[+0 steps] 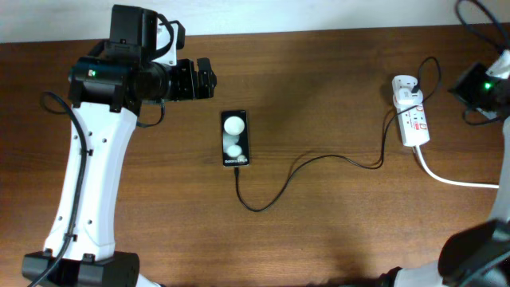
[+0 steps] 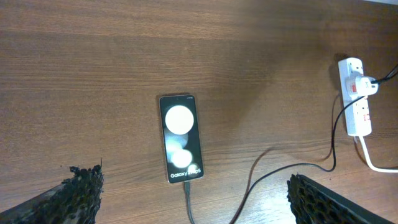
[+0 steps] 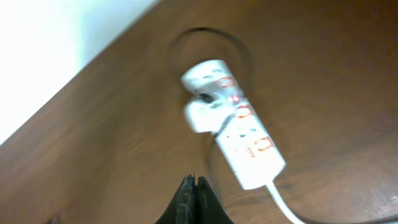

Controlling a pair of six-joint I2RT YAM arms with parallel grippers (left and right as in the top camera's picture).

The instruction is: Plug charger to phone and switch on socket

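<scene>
The black phone lies flat mid-table, its two white circles showing. The thin black charger cable is plugged into the phone's near end. It loops right to the white adapter on the white socket strip. In the left wrist view the plug tip sits in the phone. My left gripper is open and empty, raised above the phone; overhead it is up and left of it. My right gripper is shut and empty near the socket, where a small red light glows.
The thick white cord runs right from the socket off the table edge. The black cables at the far right are my right arm's own. The table's back edge and a white wall are behind the socket. The right wrist view is blurred.
</scene>
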